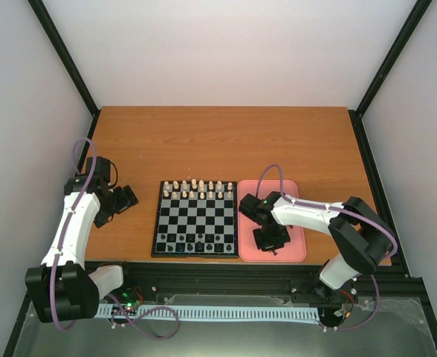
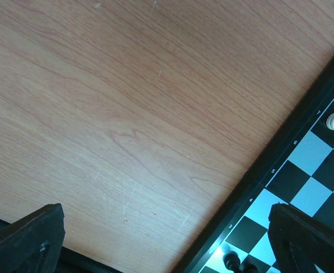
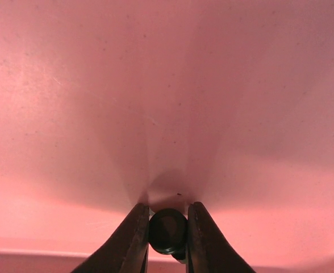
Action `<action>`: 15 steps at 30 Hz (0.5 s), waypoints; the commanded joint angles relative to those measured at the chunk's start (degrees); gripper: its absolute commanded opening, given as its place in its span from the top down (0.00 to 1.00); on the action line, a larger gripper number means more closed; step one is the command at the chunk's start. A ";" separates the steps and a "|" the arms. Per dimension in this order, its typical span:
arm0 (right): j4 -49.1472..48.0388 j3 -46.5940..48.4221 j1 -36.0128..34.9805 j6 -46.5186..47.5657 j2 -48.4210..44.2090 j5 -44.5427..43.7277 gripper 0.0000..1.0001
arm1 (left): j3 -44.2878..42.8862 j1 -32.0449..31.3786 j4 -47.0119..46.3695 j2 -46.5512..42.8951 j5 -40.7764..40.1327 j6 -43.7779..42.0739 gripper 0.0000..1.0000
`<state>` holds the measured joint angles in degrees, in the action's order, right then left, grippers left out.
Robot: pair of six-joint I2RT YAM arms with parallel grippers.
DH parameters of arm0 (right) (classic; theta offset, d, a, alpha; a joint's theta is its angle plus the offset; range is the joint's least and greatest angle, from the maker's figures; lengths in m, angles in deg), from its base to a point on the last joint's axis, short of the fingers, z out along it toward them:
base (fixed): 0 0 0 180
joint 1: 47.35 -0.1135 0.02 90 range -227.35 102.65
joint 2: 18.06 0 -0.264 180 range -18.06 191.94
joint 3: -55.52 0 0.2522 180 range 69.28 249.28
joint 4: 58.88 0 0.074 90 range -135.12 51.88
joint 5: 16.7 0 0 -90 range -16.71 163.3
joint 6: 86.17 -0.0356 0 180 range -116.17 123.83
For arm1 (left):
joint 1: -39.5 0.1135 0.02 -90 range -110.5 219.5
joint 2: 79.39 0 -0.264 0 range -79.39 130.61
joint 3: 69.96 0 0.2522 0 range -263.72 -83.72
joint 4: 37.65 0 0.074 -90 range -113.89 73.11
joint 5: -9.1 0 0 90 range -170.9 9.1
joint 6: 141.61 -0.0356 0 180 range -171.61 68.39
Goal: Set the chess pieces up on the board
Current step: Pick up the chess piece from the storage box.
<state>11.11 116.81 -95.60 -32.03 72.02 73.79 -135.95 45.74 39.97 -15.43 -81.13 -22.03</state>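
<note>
Pinching a black piece (image 3: 168,230) off the pink tray (image 3: 155,85) with right gripper (image 3: 168,208), probably bound for the board (image 1: 195,219); with left gripper (image 2: 164,213) spread wide, idle.

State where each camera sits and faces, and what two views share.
Top external: above, behind robot, looking down: table, board, pink tray; left arm, right arm show.
Left wrist: on left arm, facing table and board edge; open left claw shows.
Right wrist: on right arm, close over tray; right claw grips black piece.
Shared: top and left wrist both show the board.
</note>
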 commanded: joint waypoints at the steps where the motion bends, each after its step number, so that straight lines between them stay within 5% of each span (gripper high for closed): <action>1: -1.16 -2.20 -0.53 -1.12 3.33 -1.16 0.91 | -0.34 -0.30 -0.66 -0.57 -0.37 -0.42 0.00; 15: 3.21 13.26 1.54 -11.71 -1.17 -2.06 0.92 | -4.16 -0.29 0.55 -2.58 3.33 -1.63 0.00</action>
<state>13.20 126.04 -95.29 -38.46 73.13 73.07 -136.26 45.74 40.27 -16.15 -80.76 -22.09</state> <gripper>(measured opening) 0.153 0.999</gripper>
